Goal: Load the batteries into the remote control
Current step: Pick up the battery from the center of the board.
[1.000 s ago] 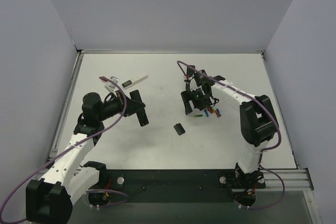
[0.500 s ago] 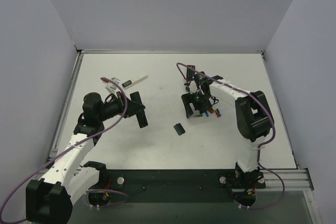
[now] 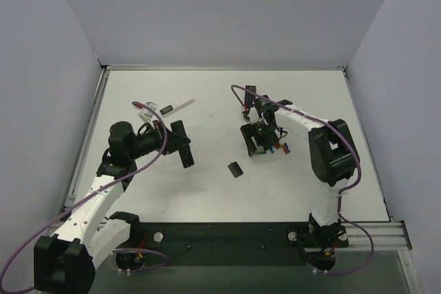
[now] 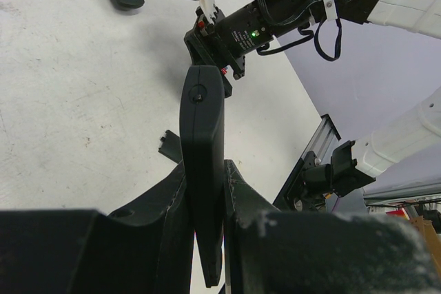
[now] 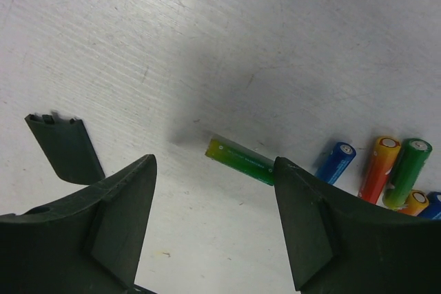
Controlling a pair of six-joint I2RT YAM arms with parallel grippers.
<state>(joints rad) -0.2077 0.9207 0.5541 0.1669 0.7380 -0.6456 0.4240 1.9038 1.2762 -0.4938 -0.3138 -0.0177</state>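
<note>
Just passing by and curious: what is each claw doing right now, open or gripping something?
Left gripper: shut on the remote control.
Right gripper: open, empty, over a green battery.

This is looking like a robotics lab cell rather than a home or shop. A bare white table (image 3: 207, 101) is sitting boxed in by plain pale panels (image 3: 220, 12), which are standing well beyond the left claw (image 3: 182, 144) and the right claw (image 3: 256, 141) and out to either side of them. Behind both claws, an aluminium rail (image 3: 375, 230) is running along the table's near edge, where the arms' black bases (image 3: 324, 249) are sitting bolted. Purple cables (image 3: 362, 170) are looping loosely along the white arm links.
</note>
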